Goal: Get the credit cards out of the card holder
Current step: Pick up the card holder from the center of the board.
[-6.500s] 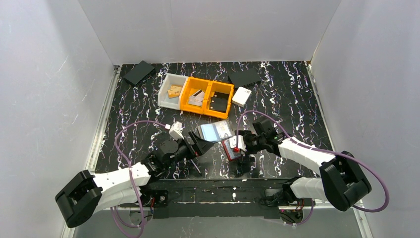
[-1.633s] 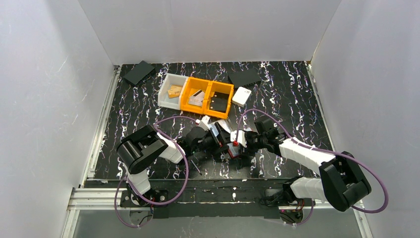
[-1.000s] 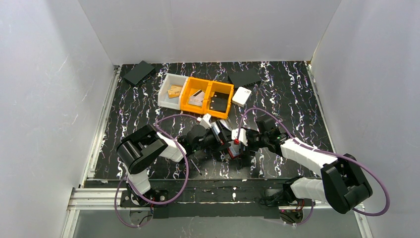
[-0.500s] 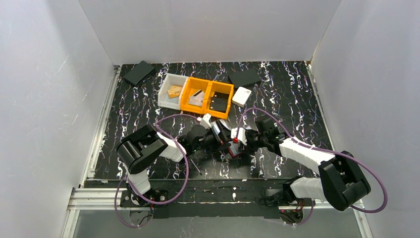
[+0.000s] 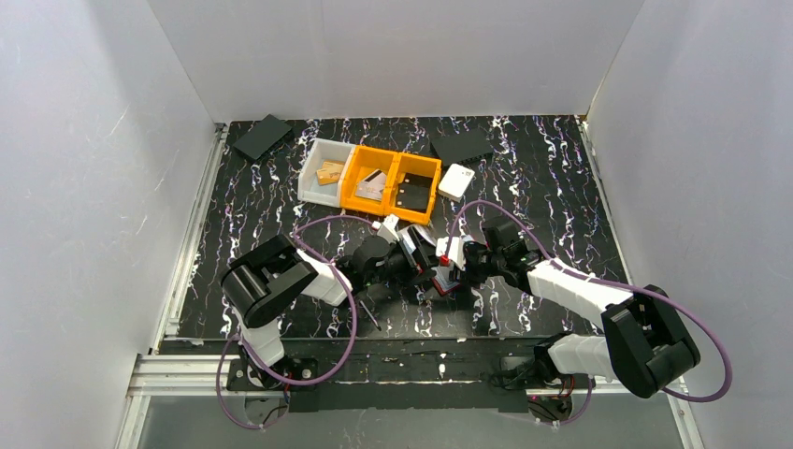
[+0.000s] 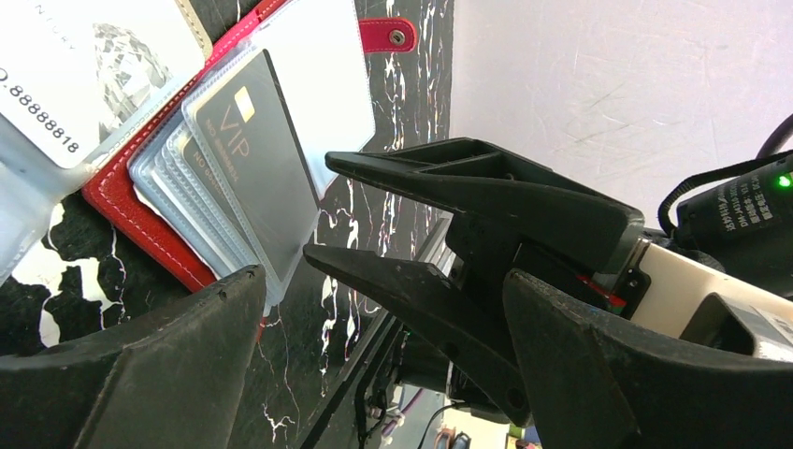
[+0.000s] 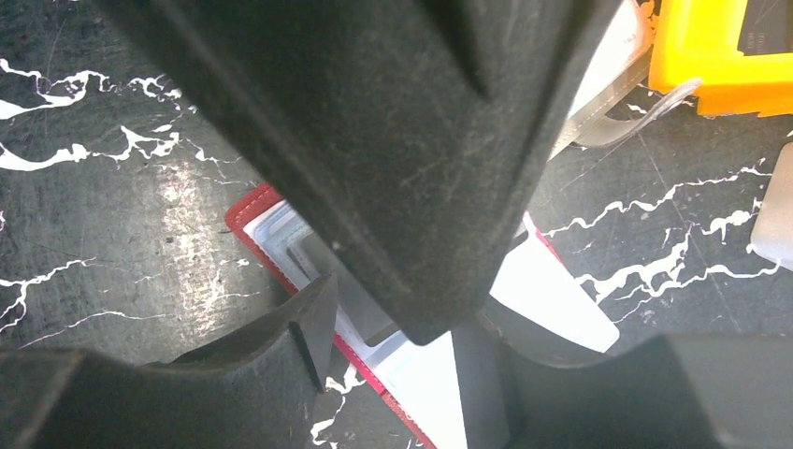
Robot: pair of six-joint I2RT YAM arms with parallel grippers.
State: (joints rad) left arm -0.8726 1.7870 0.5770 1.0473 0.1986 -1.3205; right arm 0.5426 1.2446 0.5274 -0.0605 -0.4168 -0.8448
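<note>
The red card holder (image 6: 140, 234) lies open on the black table with its clear sleeves fanned out. One sleeve holds a dark grey credit card marked VIP (image 6: 257, 178), and a white numbered card (image 6: 75, 75) lies beside it. My left gripper (image 6: 383, 281) is open wide just left of the holder (image 5: 438, 286). My right gripper (image 7: 411, 346) stands partly open with its fingers (image 7: 234, 374) either side of the sleeves (image 7: 505, 309). A left finger (image 7: 374, 122) crosses just above them. In the top view the left gripper (image 5: 416, 257) and right gripper (image 5: 447, 271) nearly touch.
Behind the grippers a white bin (image 5: 327, 173) and two joined orange bins (image 5: 393, 185) hold cards. Flat black pieces lie at the back left (image 5: 262, 137) and back centre (image 5: 461, 147). A small white box (image 5: 456, 181) sits right of the bins.
The right gripper's jaws have narrowed and edged slightly towards the back. The left arm, which earlier swung in from the left, has stayed put with its jaws wide.
</note>
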